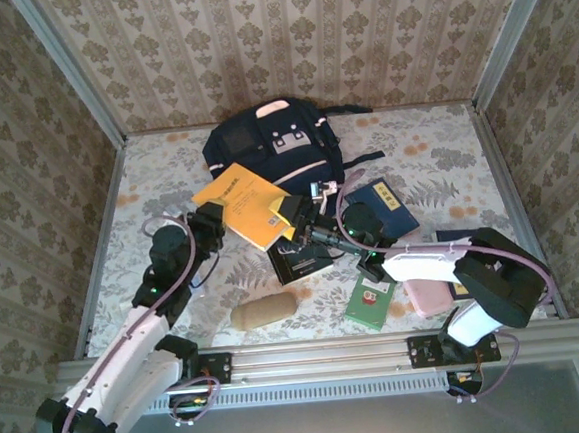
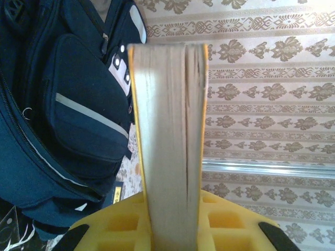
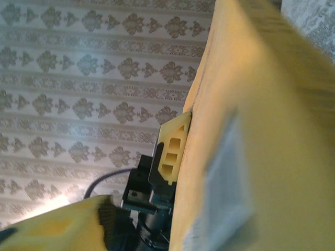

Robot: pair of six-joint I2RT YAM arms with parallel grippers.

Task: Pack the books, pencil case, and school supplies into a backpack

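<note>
My left gripper (image 2: 175,214) is pinching the orange-yellow book (image 2: 167,130) across its page edge, with the yellow fingers (image 2: 238,222) pressing on both covers. The book is standing out of the grip, lifted just in front of the backpack (image 2: 63,120). My right gripper (image 1: 298,216) is sitting at the book's opposite edge, and I cannot tell whether its jaws are closing on the cover or only resting beside it. I am judging the book as stiff, fairly thick and moderately heavy, with smooth covers that could slide. So I am favouring a deep hold over a long edge rather than a corner. The backpack is soft cloth, likely sagging shut at its mouth. On the near side the black book (image 1: 303,261) and the navy book (image 1: 384,207) are lying close, crowding the right arm. The table (image 1: 445,154) is offering freer room right of the backpack, short of the wall (image 1: 542,106).
</note>
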